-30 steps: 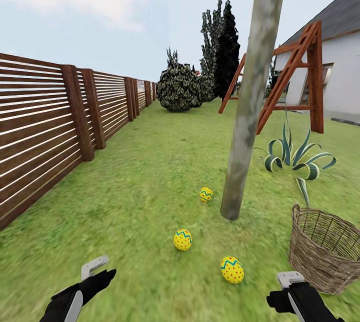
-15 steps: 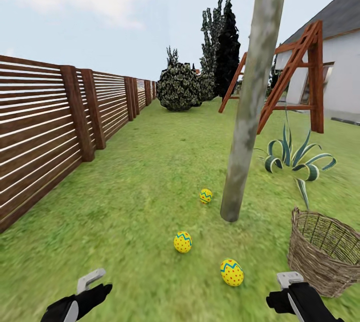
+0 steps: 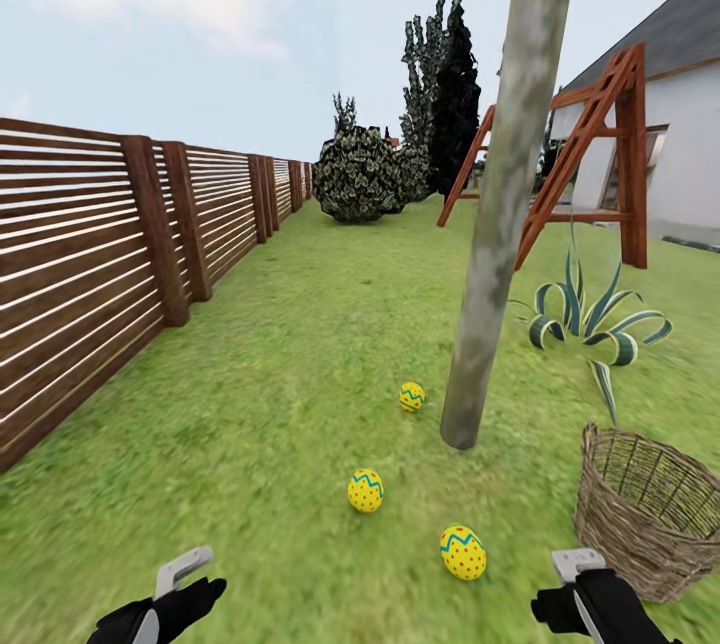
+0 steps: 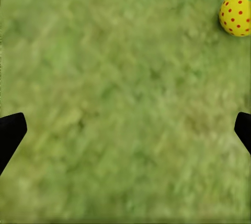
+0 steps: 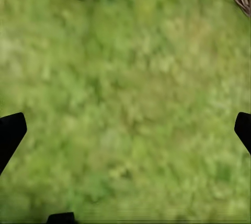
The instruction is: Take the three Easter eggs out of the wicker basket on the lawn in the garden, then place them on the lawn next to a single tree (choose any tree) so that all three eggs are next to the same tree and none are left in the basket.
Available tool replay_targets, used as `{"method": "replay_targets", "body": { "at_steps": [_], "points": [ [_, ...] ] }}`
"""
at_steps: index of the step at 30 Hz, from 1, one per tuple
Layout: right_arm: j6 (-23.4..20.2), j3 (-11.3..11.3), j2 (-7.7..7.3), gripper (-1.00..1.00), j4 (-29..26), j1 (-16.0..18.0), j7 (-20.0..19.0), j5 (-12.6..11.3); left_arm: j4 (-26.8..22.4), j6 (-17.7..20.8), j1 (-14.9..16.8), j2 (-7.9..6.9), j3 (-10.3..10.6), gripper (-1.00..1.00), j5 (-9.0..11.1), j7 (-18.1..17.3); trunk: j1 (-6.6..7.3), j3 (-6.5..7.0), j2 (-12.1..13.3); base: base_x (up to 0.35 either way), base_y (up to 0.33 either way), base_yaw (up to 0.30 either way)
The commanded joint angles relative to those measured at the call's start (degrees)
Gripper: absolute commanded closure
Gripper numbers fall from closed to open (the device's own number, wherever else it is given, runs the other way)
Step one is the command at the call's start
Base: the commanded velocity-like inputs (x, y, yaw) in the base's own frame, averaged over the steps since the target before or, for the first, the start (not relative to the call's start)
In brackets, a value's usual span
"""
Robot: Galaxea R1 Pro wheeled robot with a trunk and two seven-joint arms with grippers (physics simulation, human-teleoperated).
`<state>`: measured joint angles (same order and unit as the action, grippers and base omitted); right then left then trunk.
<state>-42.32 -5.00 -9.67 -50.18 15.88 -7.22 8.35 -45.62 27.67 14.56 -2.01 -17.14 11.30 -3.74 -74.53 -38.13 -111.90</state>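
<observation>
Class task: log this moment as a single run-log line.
eggs: three on lawn by tree | basket: no eggs visible | left gripper: open | right gripper: open

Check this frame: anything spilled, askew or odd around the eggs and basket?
Nothing stands out. Three Easter eggs lie apart on the lawn near the tree trunk. The wicker basket stands upright beside it; no egg shows in its visible interior.

Both arms hang low in front of the robot. The left gripper points down with its black fingers spread wide apart, holding nothing. The right gripper is the same, fingers wide apart.
</observation>
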Motion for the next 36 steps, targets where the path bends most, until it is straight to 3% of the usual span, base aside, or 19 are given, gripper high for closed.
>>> {"method": "replay_targets", "body": {
  "at_steps": [1, 36],
  "points": [
    [-0.23, -0.11, 0.04, -1.0, 0.08, 0.03, -0.53, 0.61, 0.11, 0.27, 0.03, 0.06, -0.18, -1.0, 0.14, -0.15, 0.23, 0.12, 0.39, 0.0, 0.0, 0.0],
    [-0.21, -0.14, 0.79, -1.0, 0.61, 0.03, -0.27, 0.78, 3.17, 0.45, 0.06, 0.43, 0.09, -1.0, 0.13, 0.07, 7.92, 6.41, 14.42, 0.0, 0.0, 0.0]
  ]
}}
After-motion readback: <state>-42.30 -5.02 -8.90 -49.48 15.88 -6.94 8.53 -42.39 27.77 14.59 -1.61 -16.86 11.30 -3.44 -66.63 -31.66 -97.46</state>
